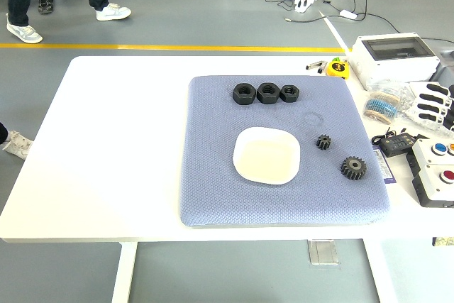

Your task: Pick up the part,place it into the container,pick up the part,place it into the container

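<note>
1. Three black hex nuts point(267, 93) sit in a row at the far side of the blue-grey mat point(213, 175) on the white surface point(106, 147).
2. A small black gear point(324, 142) and a larger toothed gear point(352, 168) lie right of the empty white dish point(267, 155).
3. The right robot hand point(433, 104) rests at the right edge, fingers seemingly relaxed and holding nothing.

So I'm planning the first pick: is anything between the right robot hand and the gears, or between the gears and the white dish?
A black power adapter lies between the right robot hand and the gears; nothing visible between the gears and the dish. The right robot hand rests at the table's right edge; small gear, large gear and dish lie apart on bare mat.
</note>
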Tool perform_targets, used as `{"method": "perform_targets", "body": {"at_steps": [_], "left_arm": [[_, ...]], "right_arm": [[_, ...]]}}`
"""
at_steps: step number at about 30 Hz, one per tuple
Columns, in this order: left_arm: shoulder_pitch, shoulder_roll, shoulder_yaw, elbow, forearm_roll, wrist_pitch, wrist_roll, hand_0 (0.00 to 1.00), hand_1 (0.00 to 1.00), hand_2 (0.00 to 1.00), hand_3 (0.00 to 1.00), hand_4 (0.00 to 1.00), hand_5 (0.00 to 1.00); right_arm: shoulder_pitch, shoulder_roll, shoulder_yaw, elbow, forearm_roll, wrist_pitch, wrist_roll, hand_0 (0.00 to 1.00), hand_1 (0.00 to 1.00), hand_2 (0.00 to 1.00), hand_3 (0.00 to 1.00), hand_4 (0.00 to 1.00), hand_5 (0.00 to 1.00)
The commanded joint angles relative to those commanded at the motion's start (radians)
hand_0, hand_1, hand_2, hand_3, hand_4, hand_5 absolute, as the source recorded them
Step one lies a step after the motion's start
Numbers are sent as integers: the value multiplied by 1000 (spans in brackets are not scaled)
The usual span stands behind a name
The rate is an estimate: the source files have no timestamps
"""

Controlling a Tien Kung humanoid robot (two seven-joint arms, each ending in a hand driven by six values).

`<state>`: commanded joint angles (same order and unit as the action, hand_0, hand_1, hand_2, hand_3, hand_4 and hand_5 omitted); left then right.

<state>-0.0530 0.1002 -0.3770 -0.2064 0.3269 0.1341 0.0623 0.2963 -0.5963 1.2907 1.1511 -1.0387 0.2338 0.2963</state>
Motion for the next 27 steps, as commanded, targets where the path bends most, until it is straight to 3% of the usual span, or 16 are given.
{"method": "perform_targets", "body": {"at_steps": [3,6,7,11,12,21,27], "left_arm": [[0,0,0,0,-1,0,0,843,902,914,814,832,702],[-2,0,7,0,-10,1,-3,843,902,914,814,832,702],[-2,0,7,1,-11,1,-4,842,901,912,813,830,699],[-4,1,13,1,-17,1,-6,842,901,912,813,830,699],[-4,1,15,1,-19,2,-7,842,899,913,813,830,699],[-4,3,17,2,-18,5,-8,842,898,910,812,829,697],[-4,4,20,2,-21,6,-10,840,895,909,809,829,696]], "right_arm": [[5,-3,-6,-1,-39,-3,25,811,790,813,830,998,457],[48,-22,-48,-13,-189,-33,137,811,790,813,830,998,457],[63,-27,-65,-17,-228,-37,160,791,774,800,805,998,321],[117,-38,-136,-33,-403,-57,233,791,774,800,805,998,321],[141,-39,-178,-42,-501,-66,252,772,755,789,787,998,285],[246,-20,-353,-109,-858,-85,272,751,739,770,778,998,256],[283,11,-399,-165,-1050,-105,261,738,729,762,779,998,259]]}}
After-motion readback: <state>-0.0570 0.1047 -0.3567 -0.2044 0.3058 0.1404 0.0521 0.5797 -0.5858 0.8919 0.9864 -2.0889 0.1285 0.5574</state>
